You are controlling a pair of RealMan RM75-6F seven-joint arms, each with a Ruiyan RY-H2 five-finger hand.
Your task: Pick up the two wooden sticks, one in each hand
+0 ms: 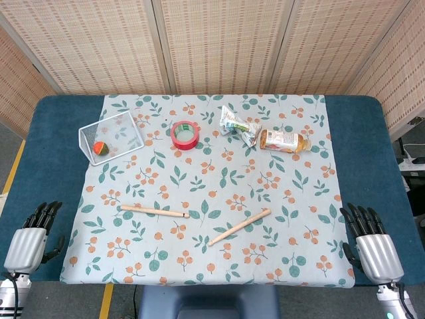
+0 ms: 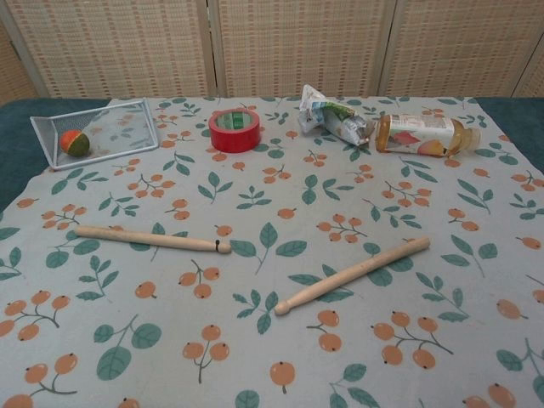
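Two wooden sticks lay on the leaf-and-berry cloth (image 1: pixel 199 199) that covered the middle of the blue bench (image 1: pixel 362 153), both toward the near edge. The left stick (image 1: pixel 155 211) lay almost level, running left to right, its right end marked by a small dark notch. The right stick (image 1: pixel 239 226) lay tilted, its rounded tip low and toward the middle, its other end higher and to the right. The two sticks were near each other but apart, with a gap of bare cloth between their inner ends. Neither was touched by anything.

The left hand (image 1: pixel 30 242) hovered at the near left corner of the bench, off the cloth, with its dark fingers (image 1: pixel 44 214) pointing away and slightly spread, holding nothing. The right hand (image 1: pixel 373 249) sat at the near right corner in the same way, its fingers (image 1: pixel 362 218) fanned apart and empty. Both hands were well apart from the sticks; the chest view did not show them.

At the far side of the cloth, a wire basket (image 1: pixel 130 132) stood on the left with a small orange-and-green ball (image 1: pixel 100 147) inside it. A roll of red tape (image 1: pixel 185 135) lay flat near the middle. To its right was a crumpled wrapper (image 1: pixel 236 124), and just beside that a plastic bottle (image 1: pixel 284 140) lay on its side.
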